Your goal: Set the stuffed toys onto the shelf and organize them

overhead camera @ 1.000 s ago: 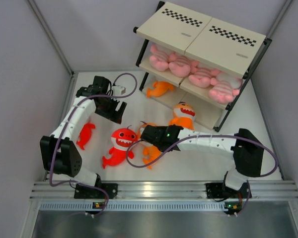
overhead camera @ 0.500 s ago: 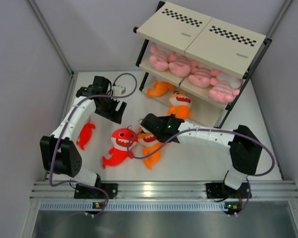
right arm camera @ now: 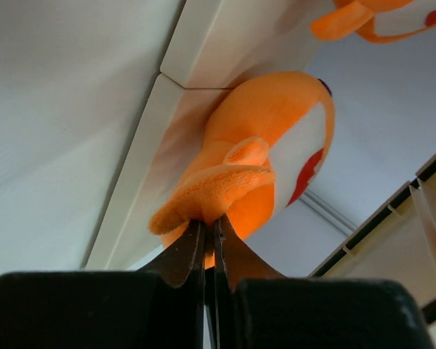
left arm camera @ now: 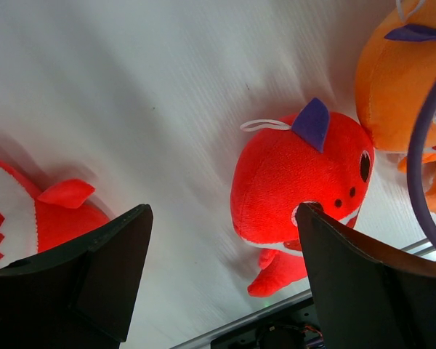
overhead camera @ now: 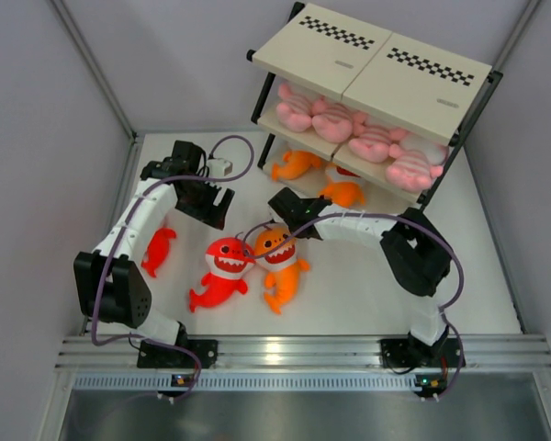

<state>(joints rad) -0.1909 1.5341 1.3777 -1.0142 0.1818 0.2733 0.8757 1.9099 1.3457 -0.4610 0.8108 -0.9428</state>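
The shelf stands at the back right, with several pink striped plushies on its middle tier and an orange shark on the lower tier. My right gripper is shut on the tail fin of a second orange shark and holds it at the lower tier's front edge. In the right wrist view the gripper pinches that shark beside the cream board. My left gripper is open and empty, above a red shark, which also shows in the left wrist view.
A third orange shark lies on the table beside the red one. Another red shark lies by the left wall. A purple cable loops over the table sharks. The right forearm spans the space before the shelf.
My right gripper has carried its orange shark back and down to the shelf's lower tier, uncovering the orange shark on the table. The left arm has not moved.
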